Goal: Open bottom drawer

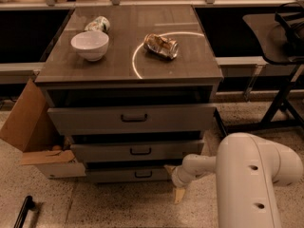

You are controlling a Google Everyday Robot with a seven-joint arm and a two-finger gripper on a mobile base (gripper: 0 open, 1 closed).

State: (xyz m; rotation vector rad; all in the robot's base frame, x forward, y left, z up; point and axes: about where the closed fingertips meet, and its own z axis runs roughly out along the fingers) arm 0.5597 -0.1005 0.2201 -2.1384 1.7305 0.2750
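The bottom drawer (pixel 124 175) is the lowest and narrowest of three grey-brown fronts, with a small dark bar handle (pixel 143 174) at its centre. It sits slightly out from the cabinet (pixel 128 70), like the two drawers above it. My gripper (pixel 174 180) is low by the floor at the drawer's right end, to the right of the handle. Its two tan fingertips (pixel 179 194) are spread apart and hold nothing. My white arm (pixel 247 179) fills the lower right.
On the cabinet top are a white bowl (pixel 90 45), a crushed can (pixel 162 46) and a tipped-over can (pixel 98 24). A cardboard box (pixel 29 127) leans at the cabinet's left. A black stand (pixel 280 103) is at the right. A black object (pixel 23 212) lies on the floor.
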